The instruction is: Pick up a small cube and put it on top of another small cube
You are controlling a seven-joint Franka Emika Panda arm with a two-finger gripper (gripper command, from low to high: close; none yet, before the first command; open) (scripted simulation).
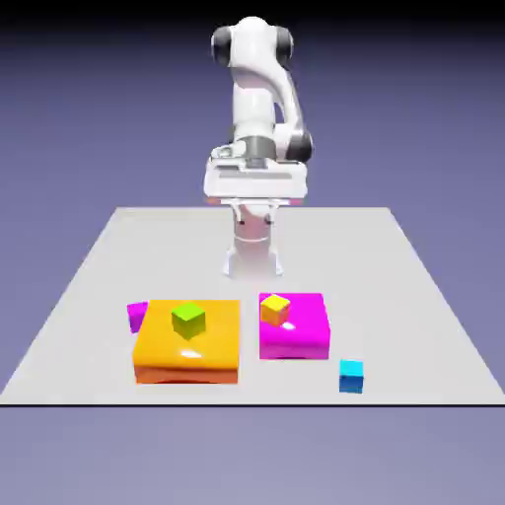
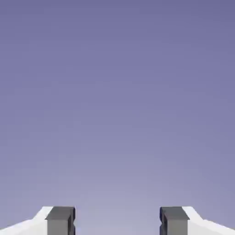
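Six coloured pieces crowd the near half of the table (image 1: pixel 89 296), and the far half lies open between them and the arm. Going left to right in the exterior view: a small magenta cube (image 1: pixel 136 316) pokes out behind the far left corner of the flat orange block (image 1: pixel 187 357), touching or just beside it; I cannot tell which. On top of that orange block sits a small green cube (image 1: pixel 188 320), near its far edge. Just right, across a narrow gap, lies a flat magenta block (image 1: pixel 294 333) with a small yellow-orange cube (image 1: pixel 275 310) on its far left corner. A small cyan cube (image 1: pixel 351 376) stands alone near the table's near edge, right of the magenta block and apart from it. Wide bare strips run down both the left and right sides of the table. The gripper (image 1: pixel 254 209) hangs above the far middle, well apart from every cube. In the hand view the grey fingertips (image 2: pixel 60 220) stand wide apart with only blue-violet backdrop between them; the jaws are parted and hold nothing
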